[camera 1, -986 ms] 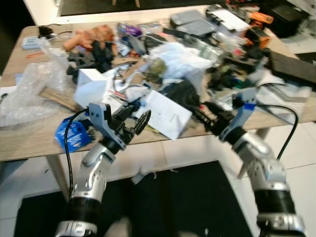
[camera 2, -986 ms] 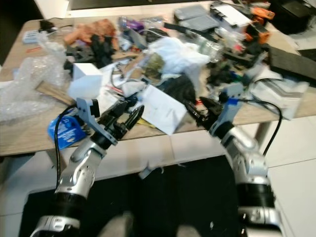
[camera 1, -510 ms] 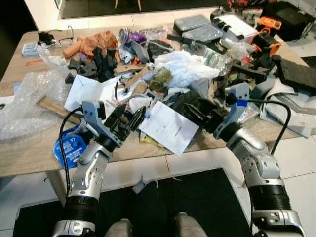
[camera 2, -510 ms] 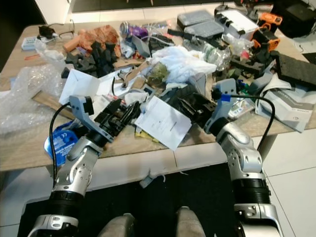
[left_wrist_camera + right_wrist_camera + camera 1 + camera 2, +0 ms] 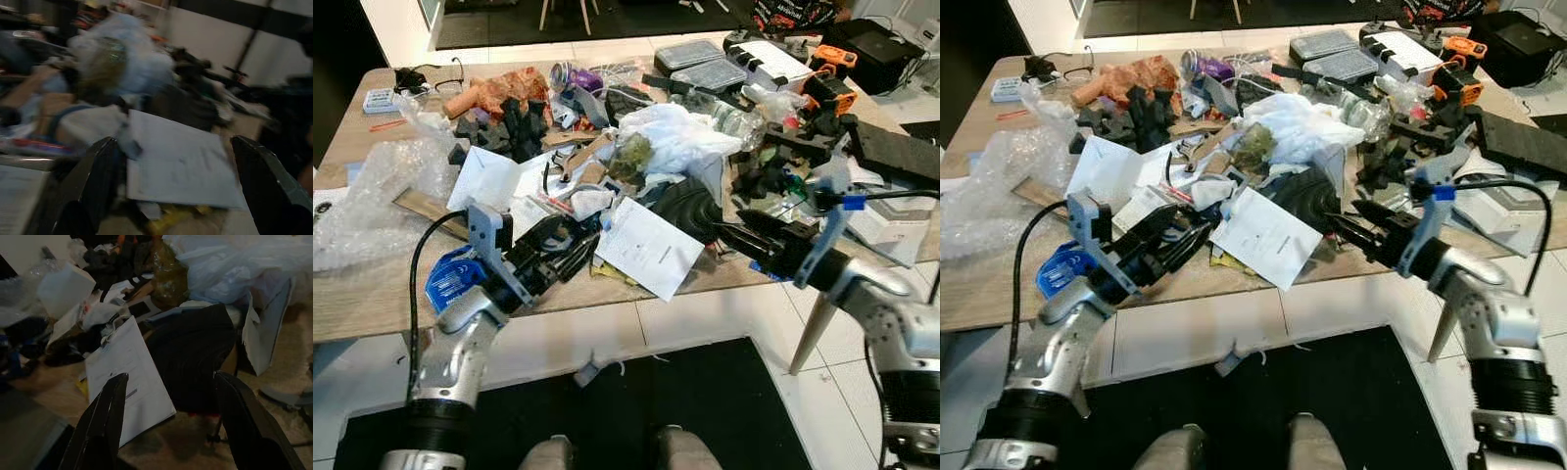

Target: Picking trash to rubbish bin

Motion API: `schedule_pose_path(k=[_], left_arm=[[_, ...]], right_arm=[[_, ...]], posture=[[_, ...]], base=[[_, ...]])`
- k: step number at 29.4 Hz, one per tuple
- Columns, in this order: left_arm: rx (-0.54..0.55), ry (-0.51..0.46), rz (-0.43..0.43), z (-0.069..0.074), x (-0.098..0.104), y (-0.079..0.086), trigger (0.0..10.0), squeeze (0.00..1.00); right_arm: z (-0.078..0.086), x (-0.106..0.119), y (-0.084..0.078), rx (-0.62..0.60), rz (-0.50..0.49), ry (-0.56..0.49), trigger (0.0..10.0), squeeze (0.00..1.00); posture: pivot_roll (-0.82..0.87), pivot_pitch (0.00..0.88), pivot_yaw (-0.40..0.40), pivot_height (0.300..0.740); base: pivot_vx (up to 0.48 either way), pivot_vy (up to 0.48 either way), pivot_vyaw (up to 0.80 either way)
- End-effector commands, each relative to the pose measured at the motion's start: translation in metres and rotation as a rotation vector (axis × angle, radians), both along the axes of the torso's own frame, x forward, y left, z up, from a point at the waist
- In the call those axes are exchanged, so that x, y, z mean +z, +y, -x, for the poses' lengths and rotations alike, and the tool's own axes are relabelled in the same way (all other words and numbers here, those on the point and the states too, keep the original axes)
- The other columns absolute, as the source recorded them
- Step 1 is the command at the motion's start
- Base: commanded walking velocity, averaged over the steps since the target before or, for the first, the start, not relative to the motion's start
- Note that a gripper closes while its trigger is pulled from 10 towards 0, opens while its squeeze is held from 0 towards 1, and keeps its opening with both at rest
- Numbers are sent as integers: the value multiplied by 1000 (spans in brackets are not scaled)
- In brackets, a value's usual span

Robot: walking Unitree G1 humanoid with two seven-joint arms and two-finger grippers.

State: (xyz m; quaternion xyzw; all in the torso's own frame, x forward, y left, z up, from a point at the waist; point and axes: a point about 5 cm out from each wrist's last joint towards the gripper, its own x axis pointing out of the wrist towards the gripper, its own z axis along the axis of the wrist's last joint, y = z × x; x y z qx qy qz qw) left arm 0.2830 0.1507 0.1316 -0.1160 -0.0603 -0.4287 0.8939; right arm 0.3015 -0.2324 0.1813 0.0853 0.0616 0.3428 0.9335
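Note:
Trash covers a wooden table [image 5: 372,318]. Near its front edge lies a white printed sheet [image 5: 646,247], leaning on a black crumpled bundle [image 5: 690,206]. My left gripper [image 5: 570,251] hovers open just left of the sheet, fingers pointing at it; in the left wrist view the sheet [image 5: 181,164] lies between the open fingers [image 5: 98,181]. My right gripper [image 5: 729,237] is open at the right side of the black bundle. The right wrist view has the bundle [image 5: 190,357] and the sheet [image 5: 129,377] ahead of its spread fingers [image 5: 105,421]. Neither holds anything.
Bubble wrap [image 5: 372,186] and a blue packet [image 5: 455,274] lie at the left front. A white plastic bag [image 5: 675,132], black foam pieces [image 5: 504,122], grey cases [image 5: 705,64] and an orange tool [image 5: 827,88] crowd the back. A black mat [image 5: 607,411] covers the floor below.
The camera has moved and the blur has cleared. My right wrist has swung out to the right, its fingers still aimed at the black bundle. The left gripper sits slightly higher by the sheet.

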Motion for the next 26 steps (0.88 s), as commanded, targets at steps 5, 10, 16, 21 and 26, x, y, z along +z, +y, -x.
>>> schedule_pose_path(k=[5,10,16,21,26], left_arm=[[-143,30,-64,15,-6,-1,10000,0],[-118,-3,-69,13,-5,-2,10000,0],[-122,-12,-67,14,-3,-3,10000,0],[-113,-8,-71,13,-3,-2,10000,0],[-112,-15,-67,13,-2,-4,10000,0]], right_arm=[[18,-8,-11,65,-1,126,10000,0],[18,-15,-24,-23,-22,215,10000,0],[12,-25,-17,-67,-36,237,10000,0],[5,-28,-8,-77,-94,236,10000,0],[-1,-36,4,-74,-162,267,10000,0]], posture=[[-61,136,-6,740],[-69,140,-6,740],[-76,139,-6,740],[-70,140,-8,740],[-68,141,-9,740]], base=[[0,0,0],[0,0,0],[0,0,0],[0,0,0],[0,0,0]])
